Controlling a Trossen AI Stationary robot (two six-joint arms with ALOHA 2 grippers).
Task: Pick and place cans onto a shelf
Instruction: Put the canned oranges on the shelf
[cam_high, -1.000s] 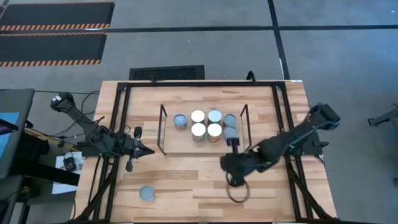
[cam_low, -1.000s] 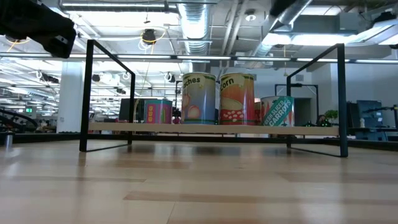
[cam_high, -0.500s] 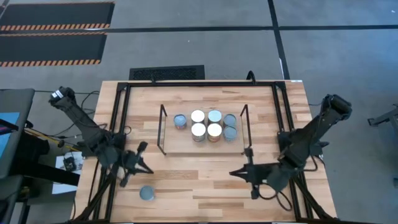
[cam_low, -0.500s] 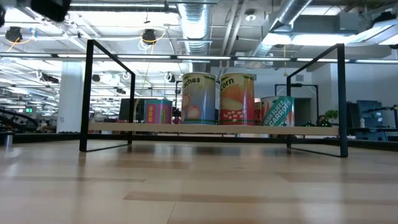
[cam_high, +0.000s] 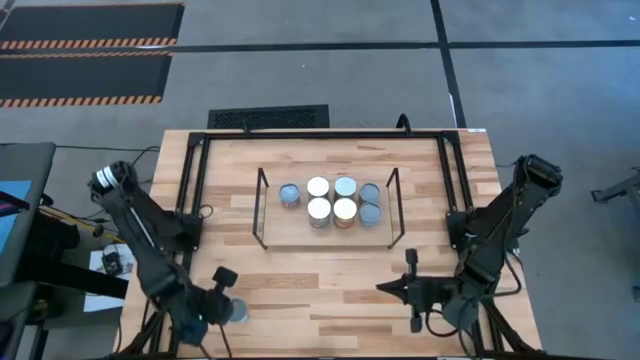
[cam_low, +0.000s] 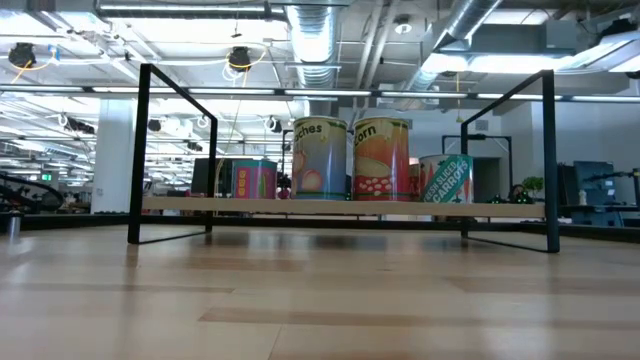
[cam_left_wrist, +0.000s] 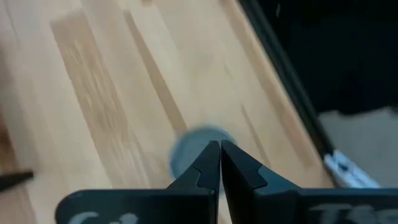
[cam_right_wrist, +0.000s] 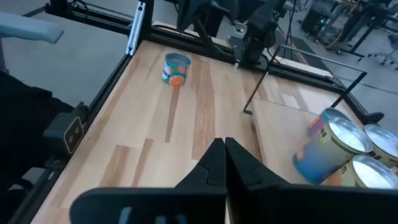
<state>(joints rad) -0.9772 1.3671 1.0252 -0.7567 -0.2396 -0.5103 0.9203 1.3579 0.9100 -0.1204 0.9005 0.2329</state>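
Several cans (cam_high: 345, 208) stand upright on the low wooden shelf (cam_high: 290, 235) at mid-table, and the low view shows their labels (cam_low: 380, 160). One loose can (cam_high: 241, 314) stands upright on the table near the front left, also seen in the left wrist view (cam_left_wrist: 186, 149) and the right wrist view (cam_right_wrist: 176, 67). My left gripper (cam_high: 232, 305) hangs shut over it, tipped steeply down, with nothing between its fingers (cam_left_wrist: 220, 144). My right gripper (cam_high: 380, 288) is shut near the front right and points toward the table's left (cam_right_wrist: 224, 144).
Black frame rails (cam_high: 190, 200) (cam_high: 452, 200) run front to back along both sides of the table. Black wire uprights (cam_high: 262, 205) (cam_high: 392, 205) stand at the shelf's two short ends. Bare wood (cam_high: 320, 290) lies between the shelf and the near edge.
My left gripper has swung from beside the shelf's left end toward the near edge and tipped down over the loose can. My right gripper has drawn back from the shelf's right end toward the near right and levelled out. The cans have kept still.
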